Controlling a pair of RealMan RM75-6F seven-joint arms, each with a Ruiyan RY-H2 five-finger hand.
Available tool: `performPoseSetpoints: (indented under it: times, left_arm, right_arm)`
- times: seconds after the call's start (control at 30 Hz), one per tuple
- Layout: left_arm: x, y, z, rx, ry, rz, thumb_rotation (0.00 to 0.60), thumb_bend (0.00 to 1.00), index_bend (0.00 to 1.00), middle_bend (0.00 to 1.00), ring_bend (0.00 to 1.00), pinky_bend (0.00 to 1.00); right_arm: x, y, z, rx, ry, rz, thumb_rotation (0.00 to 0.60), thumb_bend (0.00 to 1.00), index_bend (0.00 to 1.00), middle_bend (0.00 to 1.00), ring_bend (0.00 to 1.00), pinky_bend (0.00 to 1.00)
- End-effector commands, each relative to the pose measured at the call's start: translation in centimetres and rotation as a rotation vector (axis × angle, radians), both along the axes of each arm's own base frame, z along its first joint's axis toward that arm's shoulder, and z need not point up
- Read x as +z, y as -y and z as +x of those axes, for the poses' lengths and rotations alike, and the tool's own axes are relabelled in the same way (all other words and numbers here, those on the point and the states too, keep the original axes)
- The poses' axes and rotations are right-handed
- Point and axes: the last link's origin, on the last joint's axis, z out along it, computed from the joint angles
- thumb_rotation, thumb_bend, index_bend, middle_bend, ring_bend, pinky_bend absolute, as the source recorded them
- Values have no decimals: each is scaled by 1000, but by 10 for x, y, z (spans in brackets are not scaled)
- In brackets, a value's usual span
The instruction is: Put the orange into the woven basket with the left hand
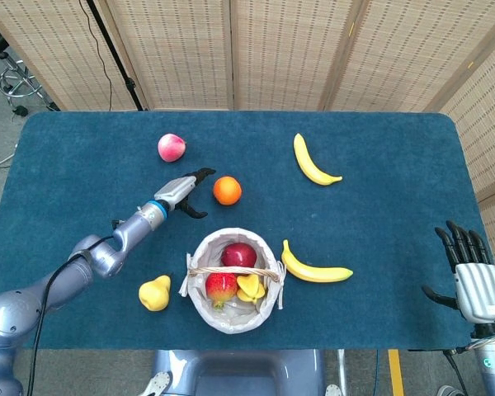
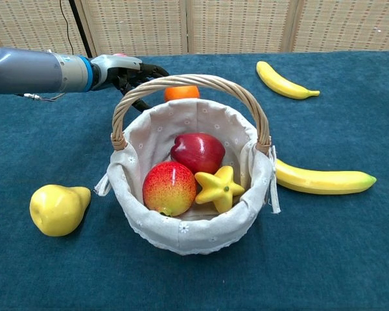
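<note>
The orange (image 1: 227,190) lies on the blue table a little beyond the woven basket (image 1: 200,285); in the chest view only part of the orange shows under the basket handle (image 2: 191,82). My left hand (image 1: 188,189) is just left of the orange, fingers spread toward it, holding nothing; the chest view shows the left hand (image 2: 131,73) partly behind the handle. The basket holds a red apple (image 2: 198,151), a red-yellow fruit (image 2: 169,188) and a yellow star fruit (image 2: 218,187). My right hand (image 1: 472,268) is held open above the table's right front edge.
A pink peach (image 1: 172,148) lies behind my left hand. One banana (image 1: 313,162) sits at the back right, another banana (image 1: 315,267) right of the basket. A yellow pear (image 1: 154,293) lies left of the basket.
</note>
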Motion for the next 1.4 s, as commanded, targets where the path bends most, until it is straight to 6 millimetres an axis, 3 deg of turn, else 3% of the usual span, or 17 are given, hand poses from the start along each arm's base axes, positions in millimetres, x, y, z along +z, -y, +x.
performPoseSetpoints:
  times: [0.03, 0.37, 0.47, 0.6, 0.73, 0.93, 1.13, 1.27, 1.4]
  left_arm:
    - [-8, -4, 11, -11, -5, -4, 600, 260, 5, 0, 0, 0]
    - [-23, -13, 28, -28, -23, -4, 600, 271, 32, 1, 0, 0]
    - [-27, -14, 29, -29, -29, 2, 600, 311, 142, 60, 61, 61]
    - [-33, -18, 23, -43, -67, 65, 600, 411, 415, 301, 277, 289]
    - [-37, -19, 17, -45, -98, 154, 600, 496, 588, 466, 416, 403]
    - [-18, -25, 21, -115, -86, 277, 600, 500, 595, 512, 456, 431]
    - [25, -20, 33, -196, 117, 315, 600, 500, 595, 513, 456, 431]
    - [56, 8, 39, -165, 248, 226, 600, 501, 595, 513, 456, 431]
    - [74, 41, 45, -120, 303, 138, 600, 501, 595, 513, 456, 432]
  right_arm:
    - [0, 0, 0, -2, -2, 2, 600, 0, 60, 0, 0, 0]
    - [-1, 1, -2, -9, -3, 5, 600, 0, 60, 0, 0, 0]
    - [0, 1, -2, -7, 1, 5, 600, 0, 60, 0, 0, 0]
    - [0, 0, 0, 4, 23, 13, 600, 0, 60, 0, 0, 0]
    - [2, -2, 3, 18, 38, 12, 600, 0, 60, 0, 0, 0]
    - [3, -5, 5, 31, 59, 20, 600, 0, 60, 0, 0, 0]
    - [1, -4, 4, 27, 62, 31, 600, 0, 60, 0, 0, 0]
    - [1, -4, 5, 33, 66, 32, 600, 0, 60, 0, 0, 0]
    - [2, -5, 6, 35, 72, 27, 600, 0, 60, 0, 0, 0]
